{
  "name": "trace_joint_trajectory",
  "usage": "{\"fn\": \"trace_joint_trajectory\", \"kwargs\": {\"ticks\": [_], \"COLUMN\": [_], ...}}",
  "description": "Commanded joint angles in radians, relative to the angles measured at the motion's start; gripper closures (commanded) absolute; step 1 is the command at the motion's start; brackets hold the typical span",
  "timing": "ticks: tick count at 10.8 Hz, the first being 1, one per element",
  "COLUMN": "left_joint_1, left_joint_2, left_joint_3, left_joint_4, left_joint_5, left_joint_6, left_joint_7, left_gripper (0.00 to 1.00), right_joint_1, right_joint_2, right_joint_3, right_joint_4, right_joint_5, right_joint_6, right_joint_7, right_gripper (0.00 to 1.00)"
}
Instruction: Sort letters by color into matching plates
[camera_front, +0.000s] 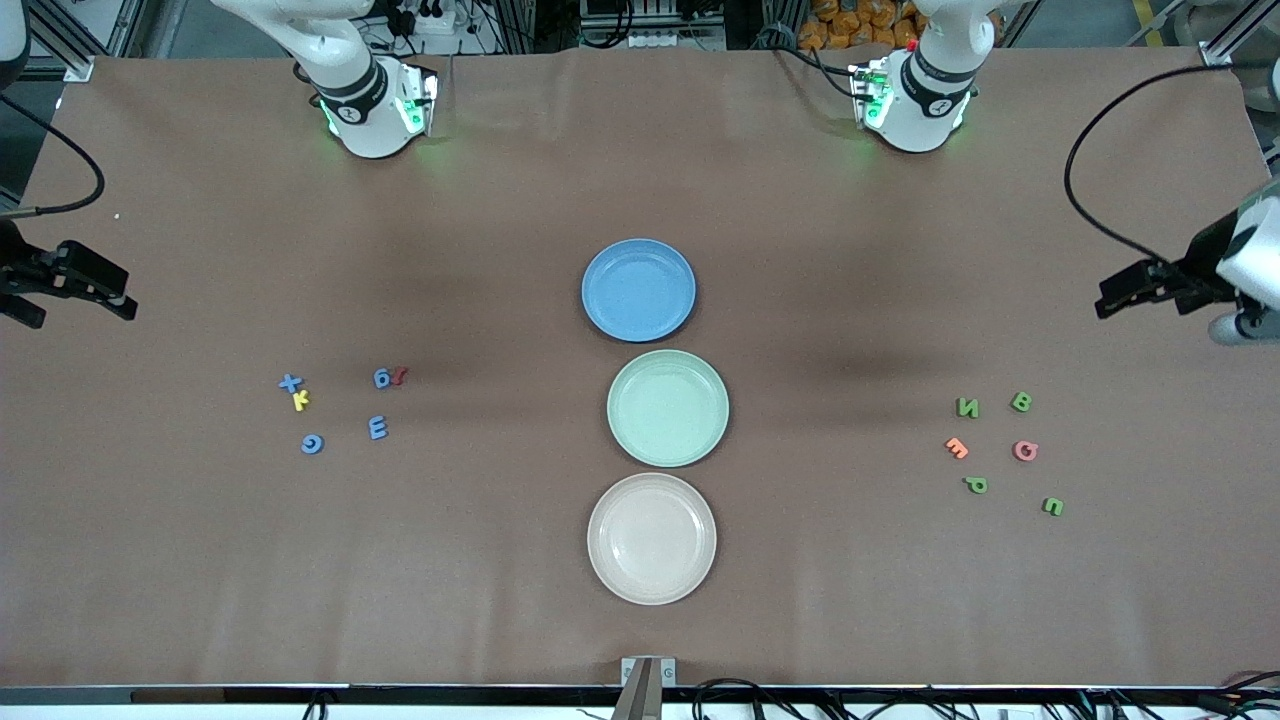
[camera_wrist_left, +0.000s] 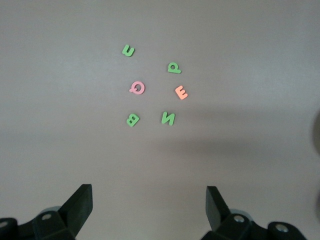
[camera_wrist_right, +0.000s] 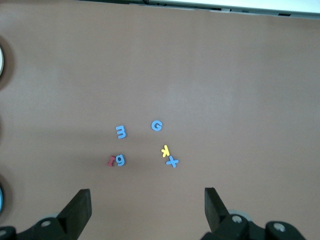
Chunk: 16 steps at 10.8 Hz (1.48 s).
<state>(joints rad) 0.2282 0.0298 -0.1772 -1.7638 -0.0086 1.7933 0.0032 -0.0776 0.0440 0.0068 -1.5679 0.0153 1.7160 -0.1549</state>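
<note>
Sorting has not begun, by the look of it — all three round shallow plates are bare and every letter lies on the brown table cover (camera_front: 200, 600). The landmark is the pale mint green plate (camera_front: 668, 407), mid-table; the medium blue plate (camera_front: 639, 289) sits just farther from the front camera than it, the beige-cream plate (camera_front: 651, 538) just nearer.

The letters are tiny flat foam-like pieces in two loose clusters, each well apart from the green plate. Toward the right arm's end lie four blue letters (camera_front: 378, 428), with a yellow letter (camera_front: 300, 401) touching one of them and a dark red letter (camera_front: 400, 376) touching another. Toward the left arm's end lie four green letters (camera_front: 967, 407), an orange letter (camera_front: 956, 447) and a pink letter (camera_front: 1025, 450).

The left gripper (camera_wrist_left: 148, 200) hangs over the table cover at the left arm's end, its fingers spread wide and holding nothing. The right gripper (camera_wrist_right: 147, 200) hangs likewise at the right arm's end, agape and empty.

I judge the next move to be a first pick — a descent onto one thin piece, which calls for fingers straddling it low at the cover without nudging a touching neighbour
</note>
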Motion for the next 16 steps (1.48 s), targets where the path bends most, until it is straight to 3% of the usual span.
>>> {"fn": "trace_joint_trajectory", "kwargs": {"ticks": [1,4,6,10,12,16], "left_joint_1": [0.000,0.005,0.022,0.019,0.034,-0.006], "left_joint_2": [0.122,0.237,0.283,0.295,0.285,0.282], "left_joint_3": [-0.019,-0.008,-0.007,-0.002,-0.002,-0.033], "left_joint_4": [0.040,0.050,0.055,0.081,0.095,0.093], "left_joint_5": [0.003,0.024,0.094,0.124,0.113,0.124], "left_joint_6": [0.069,0.202,0.218,0.218,0.186,0.053], "left_joint_7": [-0.074,-0.074,-0.065,-0.081,-0.081,-0.276], "left_gripper": [0.00,0.00,0.00,0.00,0.00,0.00], "right_joint_1": [0.002,0.012,0.010,0.015,0.015,0.013], "right_joint_2": [-0.016,-0.016,-0.015,-0.013,-0.012,-0.012], "right_joint_3": [0.009,0.012,0.012,0.012,0.012,0.012], "right_joint_4": [-0.032,-0.026,-0.017,-0.011,-0.012,-0.015], "right_joint_5": [-0.012,-0.011,0.000,0.002,0.002,0.000], "right_joint_6": [0.053,0.050,0.053,0.048,0.047,0.042], "right_joint_7": [0.017,0.018,0.018,0.018,0.018,0.018], "right_gripper": [0.00,0.00,0.00,0.00,0.00,0.00]}}
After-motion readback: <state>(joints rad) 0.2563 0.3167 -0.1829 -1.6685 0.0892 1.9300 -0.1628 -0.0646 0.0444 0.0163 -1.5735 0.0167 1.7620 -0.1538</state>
